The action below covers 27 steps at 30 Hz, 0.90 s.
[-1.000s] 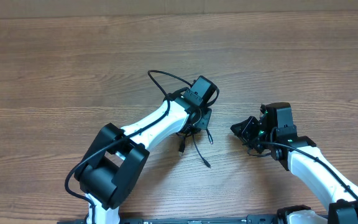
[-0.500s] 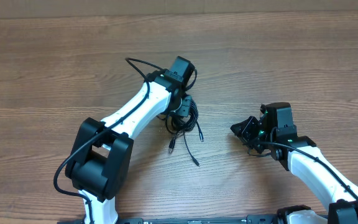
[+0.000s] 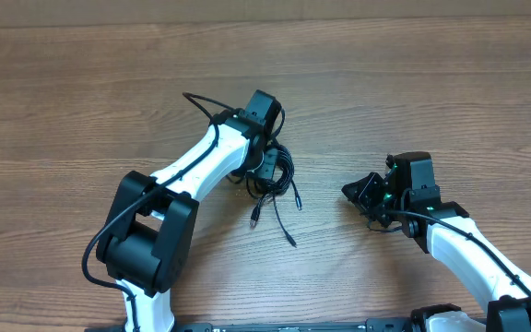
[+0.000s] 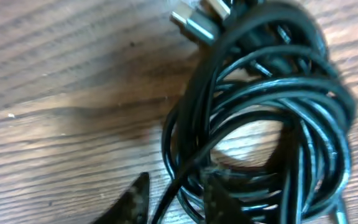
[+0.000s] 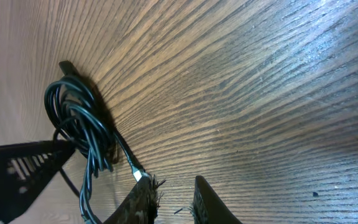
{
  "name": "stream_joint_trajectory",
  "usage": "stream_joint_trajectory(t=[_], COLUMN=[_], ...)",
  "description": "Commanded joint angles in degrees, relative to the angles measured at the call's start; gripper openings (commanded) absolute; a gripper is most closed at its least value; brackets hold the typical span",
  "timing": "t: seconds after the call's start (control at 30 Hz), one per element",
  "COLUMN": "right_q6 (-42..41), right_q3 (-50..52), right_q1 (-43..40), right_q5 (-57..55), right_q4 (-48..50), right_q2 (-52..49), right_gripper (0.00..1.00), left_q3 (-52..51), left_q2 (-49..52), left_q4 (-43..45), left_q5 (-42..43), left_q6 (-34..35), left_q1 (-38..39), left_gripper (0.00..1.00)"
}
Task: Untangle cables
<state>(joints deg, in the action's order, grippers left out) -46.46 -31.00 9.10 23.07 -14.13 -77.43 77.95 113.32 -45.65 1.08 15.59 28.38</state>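
The cables [image 3: 284,173] are thin black cords bunched in a tangled coil on the wooden table, with loose plug ends [image 3: 290,241] trailing toward the front. My left gripper [image 3: 265,173] sits on the coil's left side. In the left wrist view, it [image 4: 176,198] has a black strand between its fingers, and the coil [image 4: 272,93] fills the right half of the frame with a silver plug [image 4: 191,26] at the top. My right gripper [image 3: 356,192] is to the right of the tangle and apart from it, empty, with its jaws a narrow gap apart [image 5: 171,198]. The coil [image 5: 82,130] also shows in the right wrist view.
The wooden table [image 3: 431,83] stretches all around. The left arm's own thicker black wire [image 3: 201,100] arcs above its wrist. In the right wrist view, a silver plug tip [image 5: 137,175] lies just beside my right gripper's left finger.
My left gripper has moved left and slightly back, dragging the cable tangle with it. The right arm has not moved.
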Motion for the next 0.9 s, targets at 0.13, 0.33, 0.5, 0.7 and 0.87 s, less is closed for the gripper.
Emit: stream_joint_trajectory(t=[0.13, 0.33, 0.5, 0.7, 0.87], right_q6=[0.0, -0.1, -0.1, -2.8, -5.4], right_q3=[-0.9, -0.9, -0.9, -0.9, -0.9], right_q1=[0.2, 0.2, 0.2, 0.2, 0.2], right_q5=[1.0, 3.6, 3.6, 3.6, 3.6], right_q4=[0.2, -0.6, -2.6, -3.8, -3.0], right_q2=[0.0, 0.0, 0.0, 0.0, 0.0], right_gripper=[0.19, 0.18, 0.13, 0.12, 0.12], left_q3=[-3.0, -3.0, -3.0, 1.0, 11.8], left_q2=[0.7, 0.7, 0.7, -0.2, -1.4], left_q4=[1.4, 6.0, 10.1, 6.8, -3.9], left_q5=[-4.9, -24.1, -25.6, -25.7, -21.0], left_q6=[-8.1, -11.8, -17.1, -18.2, -12.6], left_q1=[-0.3, -0.3, -0.3, -0.3, -0.3], left_gripper=[0.04, 0.06, 0.09, 0.04, 0.33])
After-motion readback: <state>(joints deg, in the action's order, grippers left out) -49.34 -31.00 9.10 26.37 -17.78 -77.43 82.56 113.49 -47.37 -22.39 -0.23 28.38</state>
